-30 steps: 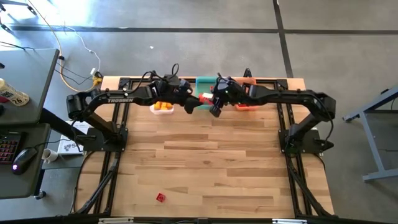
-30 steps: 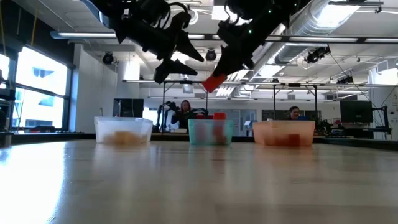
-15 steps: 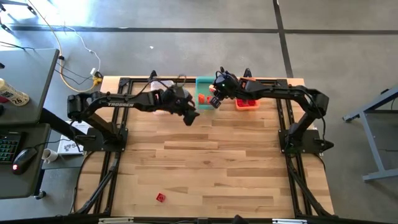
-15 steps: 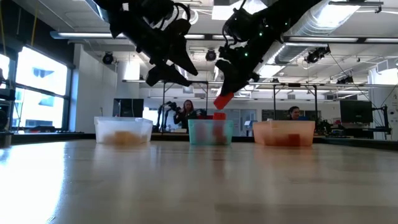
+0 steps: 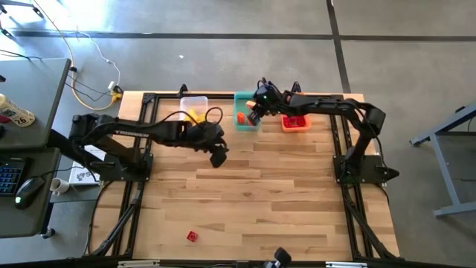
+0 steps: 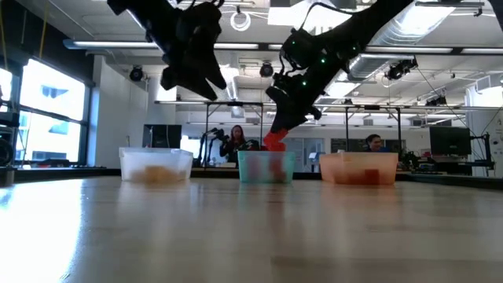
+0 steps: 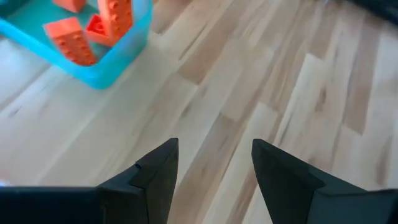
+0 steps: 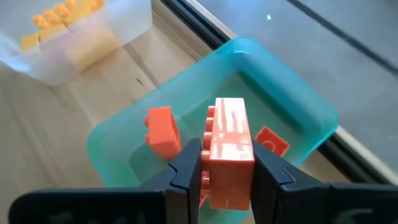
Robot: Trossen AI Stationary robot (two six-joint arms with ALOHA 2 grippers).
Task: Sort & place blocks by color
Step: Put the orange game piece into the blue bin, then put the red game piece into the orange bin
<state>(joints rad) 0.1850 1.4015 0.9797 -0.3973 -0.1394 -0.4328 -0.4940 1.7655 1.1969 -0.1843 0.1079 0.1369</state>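
Observation:
My right gripper (image 8: 227, 171) is shut on an orange-red studded block (image 8: 227, 140) and hangs just above the teal bin (image 8: 292, 106), which holds several orange blocks (image 8: 163, 132). In the high view this gripper (image 5: 253, 116) is over the teal bin (image 5: 245, 125) at the far edge. My left gripper (image 5: 218, 157) is open and empty, in the air over bare table nearer the middle; its fingers (image 7: 158, 168) frame wood only. A clear bin (image 5: 195, 101) holds yellow blocks. A red block (image 5: 192, 237) lies on the table near the front edge. My right gripper pinches the block's two opposite long sides (image 8: 211, 165) between its two fingers, at the block's upper part. The fingers slant downward from the table's right side. The block hangs down from the fingers, lifted clear above the teal bin (image 6: 266, 167).
An orange bin (image 5: 295, 125) with red blocks stands right of the teal bin. The three bins sit in a row along the far edge. Bare wood fills the middle and near part of the table. People sit in the room behind.
My right gripper has carried the block toward the far edge and downward, to just above the teal bin. My left gripper, still open, has drawn away from the bins toward the table's near edge and slightly left, rolling as it went.

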